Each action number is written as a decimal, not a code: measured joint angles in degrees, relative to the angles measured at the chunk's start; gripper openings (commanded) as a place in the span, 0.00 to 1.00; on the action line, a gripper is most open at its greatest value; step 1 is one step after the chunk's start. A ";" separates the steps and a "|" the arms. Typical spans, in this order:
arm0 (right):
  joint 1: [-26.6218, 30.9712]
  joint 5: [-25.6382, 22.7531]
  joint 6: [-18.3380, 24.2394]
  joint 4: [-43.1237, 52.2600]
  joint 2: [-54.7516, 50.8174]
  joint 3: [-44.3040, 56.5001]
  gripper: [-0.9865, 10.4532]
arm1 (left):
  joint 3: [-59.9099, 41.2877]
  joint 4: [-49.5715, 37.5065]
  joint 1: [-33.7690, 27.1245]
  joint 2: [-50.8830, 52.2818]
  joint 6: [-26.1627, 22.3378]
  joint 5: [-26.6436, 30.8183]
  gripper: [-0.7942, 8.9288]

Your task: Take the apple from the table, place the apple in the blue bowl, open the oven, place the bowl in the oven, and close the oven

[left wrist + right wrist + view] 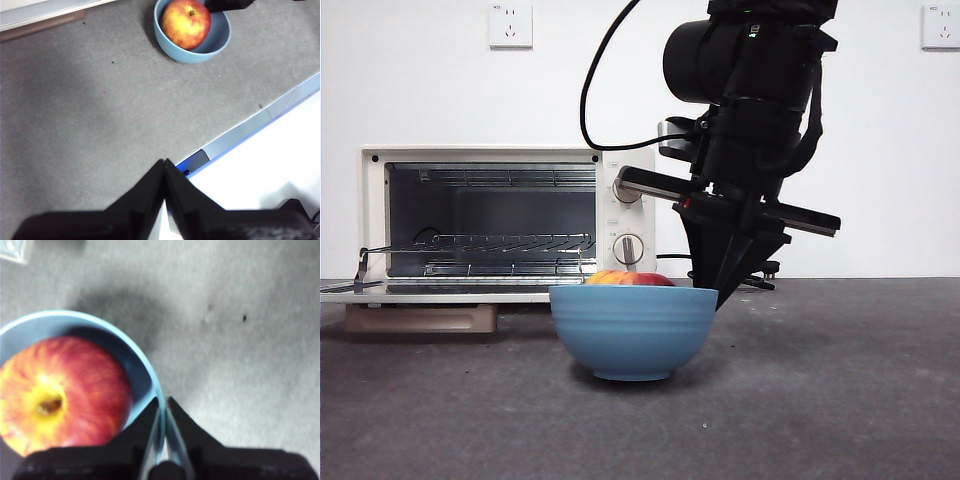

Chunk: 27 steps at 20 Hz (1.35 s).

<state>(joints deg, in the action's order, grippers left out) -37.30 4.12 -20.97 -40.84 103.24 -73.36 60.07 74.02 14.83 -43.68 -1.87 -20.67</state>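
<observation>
The blue bowl (pixel 633 330) stands on the table (pixel 840 380) in front of the oven (pixel 608 200), with the apple (pixel 628 279) lying inside it. My right gripper (pixel 721 297) reaches down from above at the bowl's right side. In the right wrist view its jaws are shut on the bowl's rim (pixel 146 362), right beside the apple (pixel 65 395). The left gripper (pixel 164 164) hangs shut and empty well away from the bowl (pixel 192 52) and apple (pixel 186 22). The oven's door (pixel 430 291) lies open and flat.
A wire rack (pixel 480 243) sits inside the oven cavity. A black cord (pixel 595 90) loops down behind the right arm. In the left wrist view the table's edge (pixel 250 130) runs close to the left gripper, with white floor beyond it.
</observation>
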 measured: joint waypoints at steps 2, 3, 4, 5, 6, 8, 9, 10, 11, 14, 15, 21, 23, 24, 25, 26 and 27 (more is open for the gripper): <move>-0.57 -0.28 -0.07 -0.44 0.00 -0.72 0.08 | 0.00 0.76 0.00 0.00 0.00 0.00 0.08; -1.16 -0.90 -0.20 -1.29 0.00 -1.90 0.08 | 0.00 1.07 0.00 0.00 0.00 0.00 0.08; -1.92 -1.97 -0.35 -2.60 0.00 -3.96 0.08 | 0.00 1.14 0.00 0.00 0.00 0.00 0.08; -2.73 -2.84 -0.50 -3.74 0.00 -6.69 0.08 | 0.00 1.16 0.00 0.00 0.00 0.00 0.08; -3.43 -3.30 -0.61 -4.15 0.00 -9.75 0.07 | 0.00 1.16 0.00 0.00 0.00 0.00 0.08; -4.48 -4.13 -0.92 -3.96 0.15 -16.26 0.07 | 0.00 1.16 0.00 0.00 0.00 0.00 0.08; -4.66 -4.13 -1.09 -3.98 0.90 -19.93 0.07 | 0.00 1.16 0.00 0.00 0.09 0.00 0.08; -4.72 -4.13 -1.16 -4.48 2.49 -24.02 0.07 | 0.00 1.16 0.00 0.00 0.44 0.00 0.08; -4.72 -4.13 -1.18 -5.84 4.98 -28.55 0.07 | 0.00 1.14 0.00 0.00 0.81 0.00 0.08; -4.70 -4.42 -1.03 -13.64 16.92 -44.89 0.07 | 0.00 1.14 0.02 0.00 1.11 0.00 0.08; -4.63 -5.31 -1.01 -16.15 21.53 -50.93 0.07 | 0.00 1.11 0.02 0.00 1.27 0.00 0.08; -3.30 -6.49 -2.91 -20.37 38.64 -76.78 0.07 | 0.00 -0.39 0.02 -0.33 1.49 0.00 0.08; -2.95 -6.97 -4.33 -19.43 39.10 -77.13 0.08 | 0.00 -0.39 0.02 -0.44 1.51 0.02 0.08; -2.82 -7.67 -4.96 -18.86 39.23 -77.13 0.08 | 0.00 -0.39 0.02 -0.46 1.49 0.00 0.08; -2.80 -8.52 -5.53 -17.84 39.34 -77.13 0.08 | 0.00 -0.39 0.02 -0.44 1.49 0.00 0.08; -2.82 -9.18 -6.16 -16.57 39.41 -77.13 0.08 | 0.00 -0.39 0.02 -0.44 1.49 0.00 0.08; -2.82 -9.33 -6.56 -16.02 39.41 -77.13 0.07 | 0.00 -0.37 0.02 -0.44 1.51 0.00 0.08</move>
<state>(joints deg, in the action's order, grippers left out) -40.12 -5.21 -27.53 -56.86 142.65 -150.50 60.07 73.65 14.85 -44.12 -0.36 -20.67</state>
